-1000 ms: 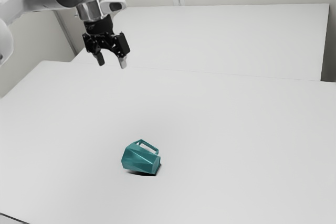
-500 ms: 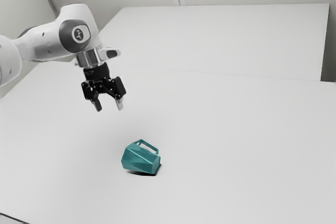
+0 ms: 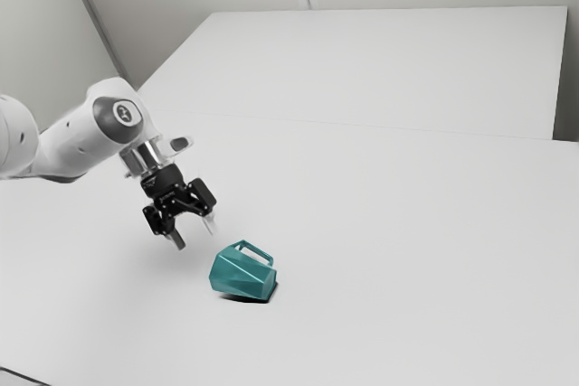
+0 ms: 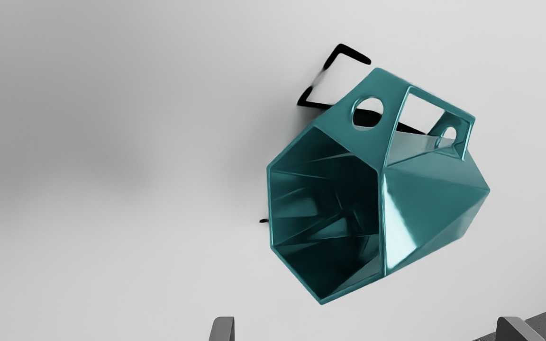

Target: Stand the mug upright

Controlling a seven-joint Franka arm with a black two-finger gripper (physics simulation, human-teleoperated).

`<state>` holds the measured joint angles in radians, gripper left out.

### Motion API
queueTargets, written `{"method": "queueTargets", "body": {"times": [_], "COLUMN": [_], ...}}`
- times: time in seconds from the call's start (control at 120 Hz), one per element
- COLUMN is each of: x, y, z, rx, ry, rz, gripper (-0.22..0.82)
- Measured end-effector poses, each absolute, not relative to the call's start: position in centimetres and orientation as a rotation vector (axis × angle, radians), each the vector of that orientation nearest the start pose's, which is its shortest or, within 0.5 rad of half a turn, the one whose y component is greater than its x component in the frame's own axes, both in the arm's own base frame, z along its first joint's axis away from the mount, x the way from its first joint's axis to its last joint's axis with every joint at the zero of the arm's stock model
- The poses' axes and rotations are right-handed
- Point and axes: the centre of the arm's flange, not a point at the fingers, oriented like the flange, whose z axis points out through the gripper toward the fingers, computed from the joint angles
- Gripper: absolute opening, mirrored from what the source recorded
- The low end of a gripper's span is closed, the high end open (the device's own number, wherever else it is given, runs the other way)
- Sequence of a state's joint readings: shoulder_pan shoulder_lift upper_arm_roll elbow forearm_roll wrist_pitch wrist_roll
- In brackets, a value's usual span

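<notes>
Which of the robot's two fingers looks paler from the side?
The finger on the exterior view's right: it looks almost white, while the other finger looks dark grey.

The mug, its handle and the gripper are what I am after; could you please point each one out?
Mug (image 4: 429,203): wrist view, on its outer side wall.
Handle (image 4: 390,94): wrist view, on the broad strut beside its round hole.
Gripper (image 3: 196,239): exterior view, midway between its open fingertips.

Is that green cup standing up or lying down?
The teal mug lies on its side: its open mouth faces sideways, and its handle sticks up above the body.
</notes>
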<state>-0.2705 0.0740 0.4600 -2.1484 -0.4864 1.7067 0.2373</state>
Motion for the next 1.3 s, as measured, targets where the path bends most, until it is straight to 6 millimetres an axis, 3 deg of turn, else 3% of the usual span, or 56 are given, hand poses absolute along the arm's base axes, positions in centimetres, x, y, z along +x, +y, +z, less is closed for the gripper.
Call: {"method": "queueTargets", "body": {"times": [0.542,0.867,1.083,1.3], "x": [47.2,47.7,46.9,47.1], "y": [4.0,3.7,3.3,3.2], "z": [30.8,30.8,29.1,29.0], "rx": [2.414,2.346,2.308,2.284], "ry": [0.097,0.018,-0.003,-0.026], "rz": [-0.422,-0.297,-0.288,-0.240], "gripper": [0.60,0.60,0.60,0.60]}}
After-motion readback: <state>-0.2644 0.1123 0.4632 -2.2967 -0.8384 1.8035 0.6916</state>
